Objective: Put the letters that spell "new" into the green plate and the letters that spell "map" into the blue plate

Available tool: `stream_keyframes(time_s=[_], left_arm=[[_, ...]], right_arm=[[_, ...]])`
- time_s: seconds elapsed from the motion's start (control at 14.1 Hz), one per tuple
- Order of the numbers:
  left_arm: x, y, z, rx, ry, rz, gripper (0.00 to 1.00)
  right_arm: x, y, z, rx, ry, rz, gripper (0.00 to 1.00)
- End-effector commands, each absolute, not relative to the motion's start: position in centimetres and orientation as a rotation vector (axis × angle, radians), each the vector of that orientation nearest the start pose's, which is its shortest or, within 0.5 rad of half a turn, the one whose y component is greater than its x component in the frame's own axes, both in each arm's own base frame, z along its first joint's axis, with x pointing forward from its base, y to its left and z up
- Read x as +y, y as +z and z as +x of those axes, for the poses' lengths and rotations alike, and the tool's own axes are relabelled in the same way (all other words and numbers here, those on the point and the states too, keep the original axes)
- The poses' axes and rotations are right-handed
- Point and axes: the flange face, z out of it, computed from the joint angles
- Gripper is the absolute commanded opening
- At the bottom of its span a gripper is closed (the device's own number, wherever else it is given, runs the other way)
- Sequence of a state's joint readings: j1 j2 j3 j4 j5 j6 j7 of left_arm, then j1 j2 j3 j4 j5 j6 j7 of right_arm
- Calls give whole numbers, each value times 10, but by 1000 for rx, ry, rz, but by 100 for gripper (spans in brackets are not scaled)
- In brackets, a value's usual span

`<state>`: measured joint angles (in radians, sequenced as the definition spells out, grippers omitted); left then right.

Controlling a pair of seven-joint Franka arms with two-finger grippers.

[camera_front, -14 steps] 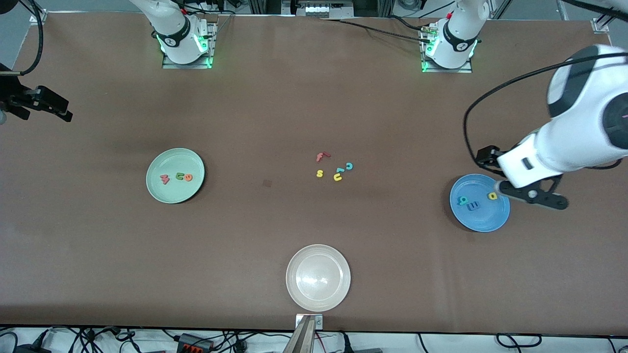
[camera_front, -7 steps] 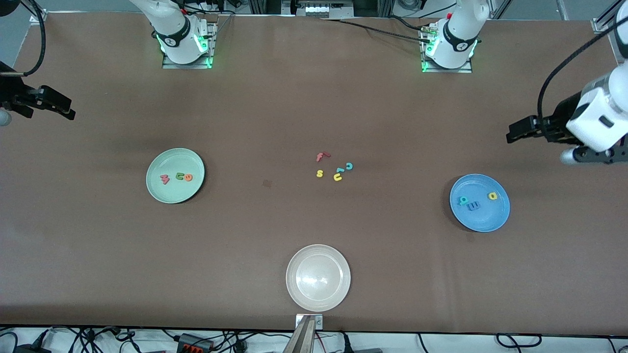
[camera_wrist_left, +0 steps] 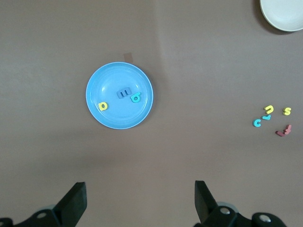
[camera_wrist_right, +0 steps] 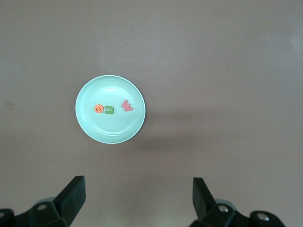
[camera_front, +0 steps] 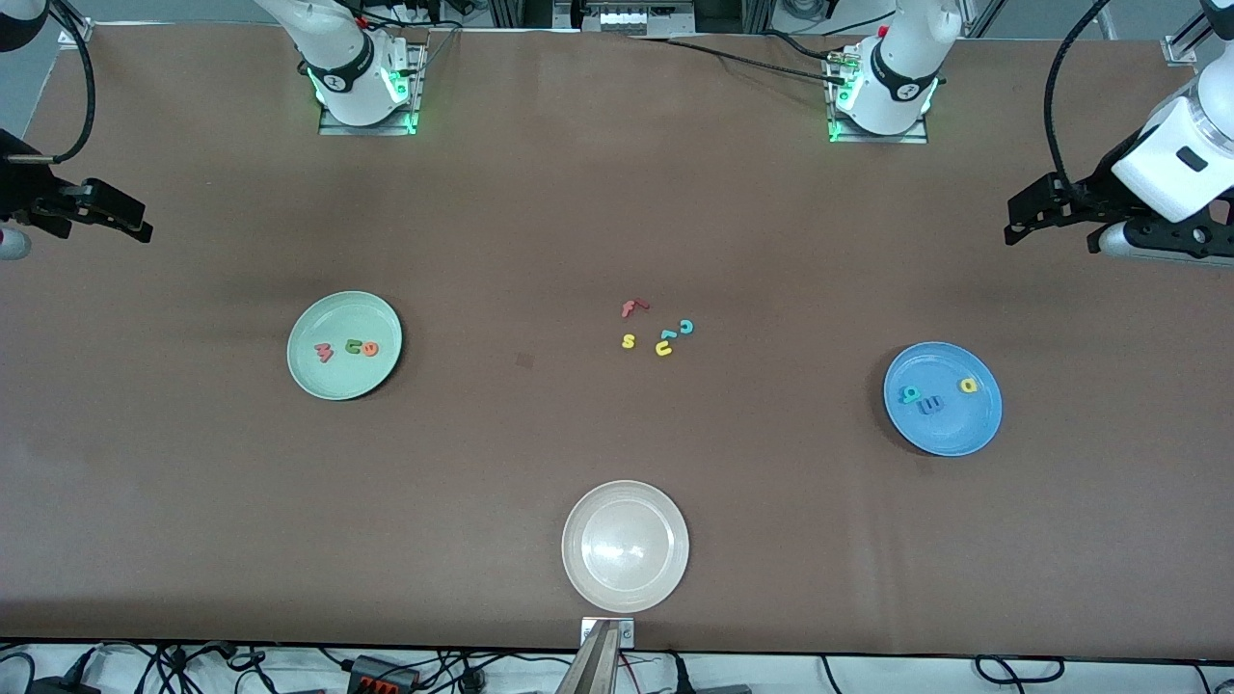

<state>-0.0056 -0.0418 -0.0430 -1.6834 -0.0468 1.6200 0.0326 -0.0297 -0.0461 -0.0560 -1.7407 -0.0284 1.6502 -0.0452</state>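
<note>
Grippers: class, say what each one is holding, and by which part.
Nothing is held. The left gripper and the right gripper are both open and empty, up over bare table.

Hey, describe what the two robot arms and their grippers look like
Both arms are glossy white with black joint rings, on metal base plates lit green. A black cable loops along each arm. The left gripper and right gripper are black, each with two flat, wedge-shaped fingers below a white wrist housing with a dark slot.
</note>
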Motion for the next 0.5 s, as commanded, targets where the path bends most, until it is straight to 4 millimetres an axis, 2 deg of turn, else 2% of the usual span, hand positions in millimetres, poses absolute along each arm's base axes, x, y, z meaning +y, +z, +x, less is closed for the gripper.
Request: stream_keyframes(time_s=[0.0, 0.14, 0.42], left_arm=[[-34, 602, 535, 112, 13, -3163, 100], [-54, 603, 538, 148, -1, -3154, 100], [-62, 604, 539, 129, 4, -3155, 100]], right_arm=[[-53, 581, 538, 51, 69, -3167, 100], [-54, 581, 539, 54, 59, -3164, 100], [-53, 581, 539, 51, 56, -3163, 100]])
